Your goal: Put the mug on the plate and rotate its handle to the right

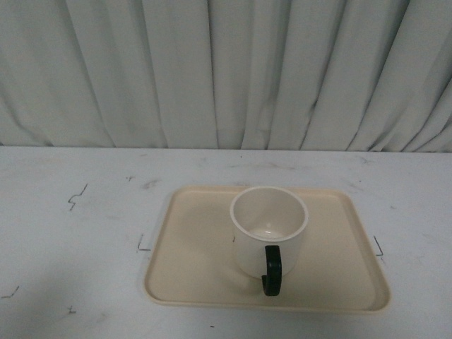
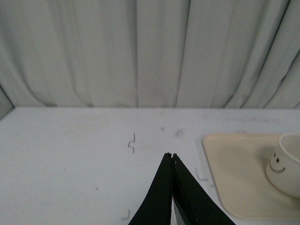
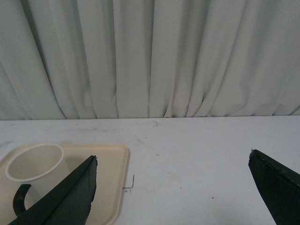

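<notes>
The cream-white mug (image 1: 269, 230) stands upright on the beige plate (image 1: 191, 261) in the front view. Its black handle (image 1: 272, 270) points toward the camera, at the near side. In the left wrist view the mug (image 2: 286, 163) shows its smiley face at the frame's edge, on the plate (image 2: 234, 168). My left gripper (image 2: 171, 156) is shut and empty, over bare table beside the plate. In the right wrist view my right gripper (image 3: 172, 154) is wide open and empty, beside the plate (image 3: 115, 173); the mug (image 3: 35, 164) and handle (image 3: 19, 198) lie off to one side. Neither arm shows in the front view.
A white table (image 1: 70, 233) with small dark marks carries everything. A pale pleated curtain (image 1: 226, 70) hangs behind the far edge.
</notes>
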You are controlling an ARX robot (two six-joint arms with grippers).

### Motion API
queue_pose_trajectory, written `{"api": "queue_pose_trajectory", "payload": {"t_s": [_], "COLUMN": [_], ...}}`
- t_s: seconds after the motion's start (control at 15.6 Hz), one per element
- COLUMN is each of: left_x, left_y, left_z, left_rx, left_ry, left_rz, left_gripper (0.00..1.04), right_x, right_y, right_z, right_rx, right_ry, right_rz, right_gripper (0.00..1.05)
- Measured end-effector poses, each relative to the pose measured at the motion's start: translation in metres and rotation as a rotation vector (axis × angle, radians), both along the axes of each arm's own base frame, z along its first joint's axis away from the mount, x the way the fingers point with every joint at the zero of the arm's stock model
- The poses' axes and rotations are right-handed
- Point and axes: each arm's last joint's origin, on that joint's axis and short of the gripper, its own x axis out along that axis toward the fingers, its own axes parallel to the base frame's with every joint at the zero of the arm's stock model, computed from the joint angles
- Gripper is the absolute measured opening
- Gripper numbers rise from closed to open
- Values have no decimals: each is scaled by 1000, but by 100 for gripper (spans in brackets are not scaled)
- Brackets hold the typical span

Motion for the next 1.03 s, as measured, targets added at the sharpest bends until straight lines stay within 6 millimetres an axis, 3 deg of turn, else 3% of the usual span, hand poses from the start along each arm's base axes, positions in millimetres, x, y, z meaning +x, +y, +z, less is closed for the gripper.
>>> {"api": "queue_pose_trajectory", "payload": {"t_s": [0.06, 0.26, 0.58, 0.77, 0.9, 0.96, 1.03], "left_x": [-3, -3, -3, -3, -3, -3, -3], "left_y": [0, 0, 0, 0, 0, 0, 0], "left_z": [6, 3, 3, 3, 3, 3, 3], "left_rx": [0, 1, 1, 1, 2, 2, 2], "left_ry": [-64, -42, -43, -43, -43, -43, -43], "left_rz": [2, 3, 3, 3, 0, 6, 3], "left_gripper": [2, 2, 64, 79, 93, 100, 97], "right_x": [0, 0, 0, 0, 6, 17, 34], "right_y": [0, 0, 0, 0, -2, 0, 5], "right_z": [0, 0, 0, -2, 3, 15, 34], "right_rx": [0, 0, 0, -22, -100, -148, -174], "right_ry": [1, 0, 0, 85, 334, 377, 385], "right_rz": [0, 0, 0, 40, 163, 221, 265], "right_gripper": [98, 98, 98, 98, 98, 98, 98]}}
